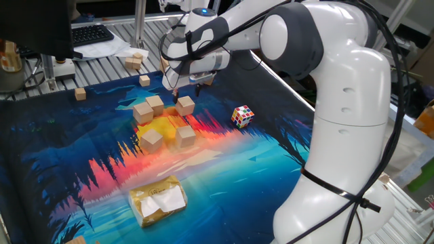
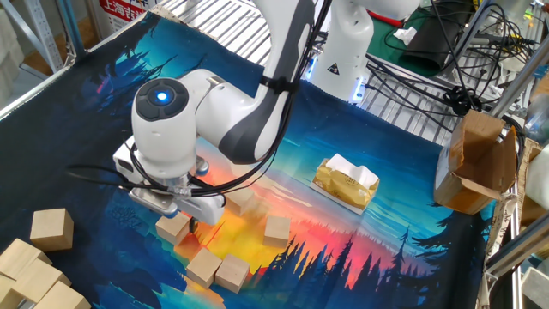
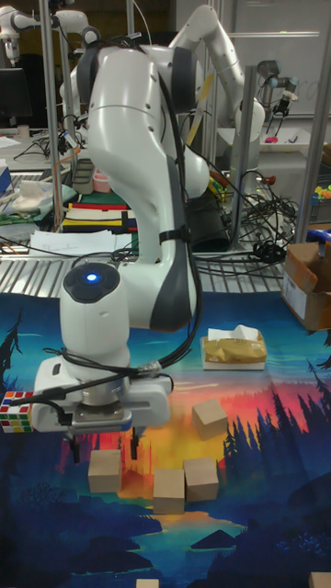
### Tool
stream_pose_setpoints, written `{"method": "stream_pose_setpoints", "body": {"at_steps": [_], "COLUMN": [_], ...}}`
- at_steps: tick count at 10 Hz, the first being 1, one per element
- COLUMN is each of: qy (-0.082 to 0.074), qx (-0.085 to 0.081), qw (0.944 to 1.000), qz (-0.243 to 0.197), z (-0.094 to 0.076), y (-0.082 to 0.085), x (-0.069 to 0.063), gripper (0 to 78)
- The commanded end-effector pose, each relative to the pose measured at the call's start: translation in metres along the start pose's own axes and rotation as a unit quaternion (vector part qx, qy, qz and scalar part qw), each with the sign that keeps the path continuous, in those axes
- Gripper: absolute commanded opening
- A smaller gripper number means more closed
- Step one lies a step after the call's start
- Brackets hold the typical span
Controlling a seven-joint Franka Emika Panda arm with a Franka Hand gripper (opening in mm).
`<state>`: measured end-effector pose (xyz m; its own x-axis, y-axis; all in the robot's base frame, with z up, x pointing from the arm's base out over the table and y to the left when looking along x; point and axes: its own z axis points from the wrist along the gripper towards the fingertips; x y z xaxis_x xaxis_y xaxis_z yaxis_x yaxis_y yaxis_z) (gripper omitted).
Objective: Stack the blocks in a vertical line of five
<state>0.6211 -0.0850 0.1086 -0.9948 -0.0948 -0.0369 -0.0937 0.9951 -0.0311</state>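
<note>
Tall fixed view: the gripper (image 3: 103, 447) is being shown hanging just above one of the blocks (image 3: 105, 470), its two dark fingers (image 3: 74, 449) spread to either side with nothing between them. Only four blocks are being seen whole here; the arm's wrist housing (image 3: 92, 354) is hiding the ground behind it. In one fixed view all five blocks are being displayed lying loose and unstacked on the printed mat (image 1: 258, 176), the block (image 1: 185, 105) under the gripper (image 1: 187, 88) sitting apart from a touching pair (image 1: 148, 108) and two others nearer the camera. The multicoloured puzzle cube (image 1: 243, 116) is resting well apart. A crumpled golden packet (image 2: 345, 182) is lying on the mat, its contents undeterminable. Red lettering on a sign (image 2: 125, 9) is being cut off and cannot be read.
</note>
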Motion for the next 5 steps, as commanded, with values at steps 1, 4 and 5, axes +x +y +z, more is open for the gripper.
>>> {"method": "stream_pose_setpoints", "body": {"at_steps": [1,4,5], "qy": [-0.011,-0.014,-0.014], "qx": [-0.003,-0.007,-0.010], "qw": [0.9999,0.9999,0.9999], "qz": [0.000,0.002,0.003], "z": [0.0120,0.0199,0.0212], "y": [-0.0028,-0.0024,-0.0028], "x": [0.0039,0.0051,0.0051], "gripper": [77.5,77.5,77.5]}}
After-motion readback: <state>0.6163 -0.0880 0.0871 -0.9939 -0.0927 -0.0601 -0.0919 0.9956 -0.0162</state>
